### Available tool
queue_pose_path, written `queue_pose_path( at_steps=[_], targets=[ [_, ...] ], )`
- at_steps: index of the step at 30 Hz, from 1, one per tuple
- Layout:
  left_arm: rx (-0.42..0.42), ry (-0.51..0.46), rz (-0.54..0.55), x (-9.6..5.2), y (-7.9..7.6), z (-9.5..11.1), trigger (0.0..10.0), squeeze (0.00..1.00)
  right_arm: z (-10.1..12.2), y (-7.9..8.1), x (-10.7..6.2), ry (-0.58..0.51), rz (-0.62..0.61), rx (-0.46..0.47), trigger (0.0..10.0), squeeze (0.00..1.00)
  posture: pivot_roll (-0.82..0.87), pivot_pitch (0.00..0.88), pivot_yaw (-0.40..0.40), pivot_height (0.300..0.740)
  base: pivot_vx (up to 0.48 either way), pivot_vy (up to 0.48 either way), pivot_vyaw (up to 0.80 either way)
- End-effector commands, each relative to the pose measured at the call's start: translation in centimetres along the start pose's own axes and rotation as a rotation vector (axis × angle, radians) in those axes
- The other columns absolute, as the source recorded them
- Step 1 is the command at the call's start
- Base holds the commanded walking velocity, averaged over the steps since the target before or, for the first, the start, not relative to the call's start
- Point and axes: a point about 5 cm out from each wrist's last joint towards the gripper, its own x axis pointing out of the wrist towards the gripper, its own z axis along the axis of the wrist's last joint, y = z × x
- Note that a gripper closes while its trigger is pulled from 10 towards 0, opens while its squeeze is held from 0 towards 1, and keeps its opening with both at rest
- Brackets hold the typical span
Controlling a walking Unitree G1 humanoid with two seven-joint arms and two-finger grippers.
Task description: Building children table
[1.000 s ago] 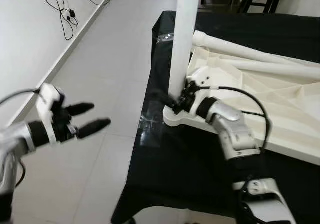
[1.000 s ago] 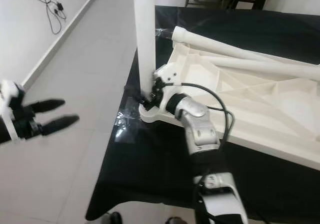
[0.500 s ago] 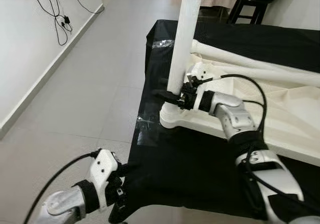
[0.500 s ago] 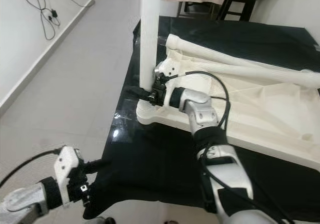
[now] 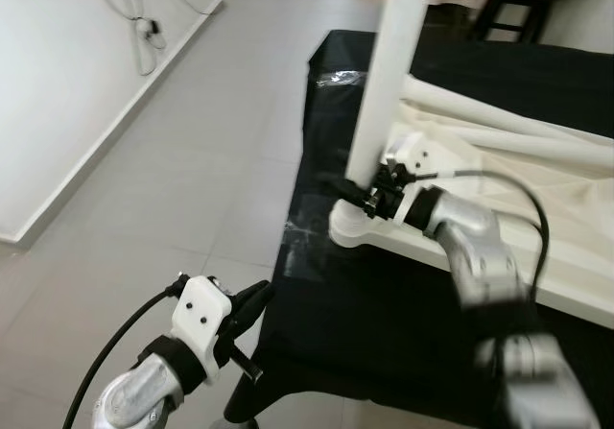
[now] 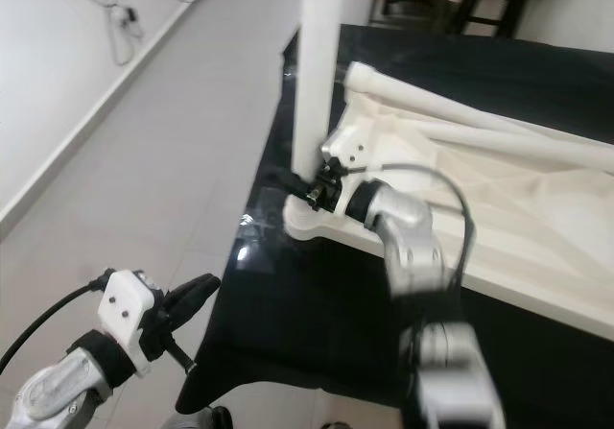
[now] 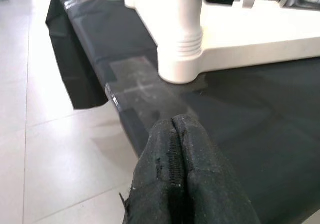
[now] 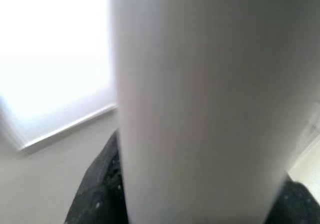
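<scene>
Right gripper point(image 5: 357, 195) clamped around the base of one upright white table leg point(image 5: 394, 64), fingers on either side, at the near corner of the upturned white tabletop point(image 6: 537, 218) on a black-draped table point(image 5: 403, 314). Two more legs point(image 6: 460, 112) lying flat on the tabletop. Left gripper point(image 7: 175, 184) pressed closed, empty, low beside the black cloth's edge

My left gripper point(image 5: 251, 304) has two long black fingers point(image 7: 185, 184) with a rough, textured skin, set on a boxy white wrist housing dotted with small dark screws. Behind it my forearm is silver with a black band, and a black cable loops off it. My right gripper point(image 5: 363, 197) is black too, on a rounded silver arm trailing a thin black cable.
</scene>
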Motion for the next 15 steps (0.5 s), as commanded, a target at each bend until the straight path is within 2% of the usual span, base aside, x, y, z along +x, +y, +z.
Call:
queue_pose_path(
  at_steps=[1,2,3,4,5,7,8,9,10,11,12,13,14,15],
  targets=[
    [-0.005,-0.004,-0.007,-0.1,-0.4,0.0,0.0,0.0,-5.1,0.6,-4.0,0.307,-0.158,0.051,0.0,0.0,0.05,0.2,-0.028,0.74,0.0,0.0,0.0],
    [-0.005,-0.004,-0.007,-0.1,-0.4,0.0,0.0,0.0,-5.1,0.6,-4.0,0.307,-0.158,0.051,0.0,0.0,0.05,0.2,-0.028,0.74,0.0,0.0,0.0],
    [-0.009,-0.006,-0.006,0.0,-0.5,-0.1,0.0,0.0,-4.7,2.1,-4.8,0.299,-0.114,0.062,0.0,0.0,0.04,0.195,-0.025,0.74,0.0,0.0,0.0],
    [-0.021,-0.007,-0.009,0.1,-0.4,-0.3,0.0,0.0,-4.5,2.2,-4.5,0.285,-0.071,0.045,0.0,0.0,0.06,0.182,-0.03,0.74,0.0,0.0,0.0],
    [-0.033,-0.009,-0.014,0.4,-0.3,-0.4,0.0,0.0,-4.4,1.4,-3.8,0.271,-0.073,0.008,0.0,0.0,0.07,0.174,-0.039,0.74,0.0,0.0,0.0],
    [-0.033,-0.009,-0.014,0.4,-0.3,-0.4,0.0,0.0,-4.4,1.4,-3.8,0.271,-0.073,0.008,0.0,0.0,0.07,0.174,-0.039,0.74,0.0,0.0,0.0],
    [-0.041,-0.008,-0.017,0.5,-0.3,-0.5,0.0,0.0,-4.2,0.6,-3.1,0.262,-0.078,0.006,0.0,0.0,0.07,0.174,-0.039,0.74,0.0,0.0,0.0],
    [-0.041,-0.008,-0.017,0.5,-0.3,-0.5,0.0,0.0,-4.2,0.6,-3.1,0.262,-0.078,0.006,0.0,0.0,0.07,0.174,-0.039,0.74,0.0,0.0,0.0],
    [-0.039,-0.004,-0.011,0.6,-0.2,-0.6,2.0,0.0,-4.0,0.3,-2.3,0.245,-0.06,-0.004,4.2,0.0,0.07,0.168,-0.037,0.74,0.0,0.0,0.0],
    [-0.038,0.0,0.001,0.7,-0.1,-0.7,10.0,0.0,-3.5,0.3,-1.4,0.209,-0.014,0.002,10.0,0.0,0.07,0.162,-0.033,0.74,0.0,0.0,0.0],
    [-0.04,0.002,0.01,0.8,-0.1,-0.8,10.0,0.0,-2.9,0.7,-0.4,0.151,0.1,0.028,10.0,0.93,0.08,0.161,-0.033,0.74,0.0,0.0,0.0],
    [-0.04,0.002,0.01,0.8,-0.1,-0.8,10.0,0.0,-2.9,0.7,-0.4,0.151,0.1,0.028,10.0,0.93,0.08,0.161,-0.033,0.74,0.0,0.0,0.0],
    [-0.042,0.003,0.014,0.9,-0.1,-0.9,10.0,0.0,-2.5,0.9,0.2,0.113,0.176,0.045,10.0,0.93,0.08,0.161,-0.033,0.74,0.0,0.0,0.0],
    [-0.044,0.002,0.017,1.0,-0.1,-0.9,10.0,0.0,-1.9,1.4,0.1,0.108,0.188,0.058,10.0,0.93,0.08,0.161,-0.033,0.74,0.0,0.0,0.0]
  ],
)
